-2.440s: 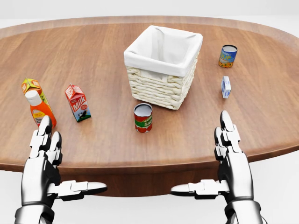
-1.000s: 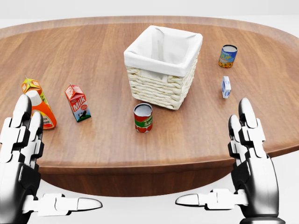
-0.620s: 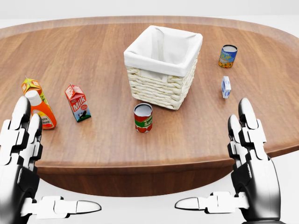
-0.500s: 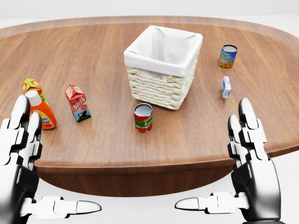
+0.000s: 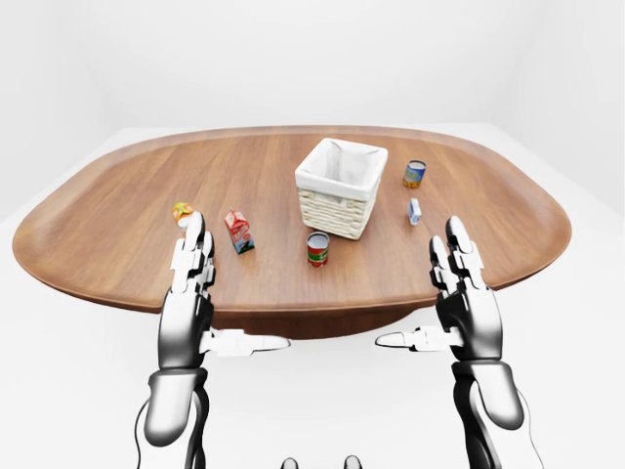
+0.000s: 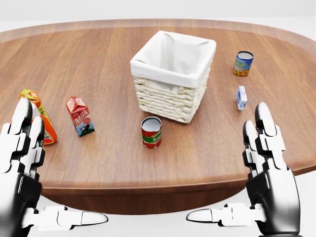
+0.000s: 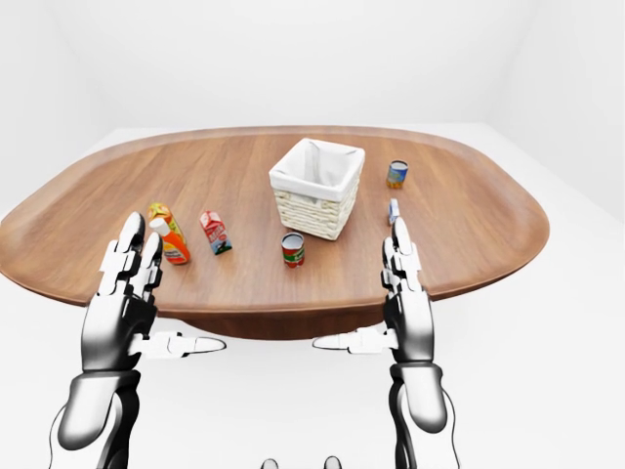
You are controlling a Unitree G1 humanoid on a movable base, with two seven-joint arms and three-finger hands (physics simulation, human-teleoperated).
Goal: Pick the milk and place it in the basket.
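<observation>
An oval wooden table (image 6: 98,59) carries a cloth-lined wicker basket (image 6: 174,76) at its centre. The left hand (image 6: 22,163) and right hand (image 6: 269,170) hover splayed wide, empty. The milk (image 6: 80,116) stands upright left of a red can (image 6: 151,132).

On the wooden table (image 6: 98,54): orange bottle (image 7: 173,245), red can (image 6: 151,132), blue-yellow can (image 6: 243,63), small blue carton (image 6: 241,97).
</observation>
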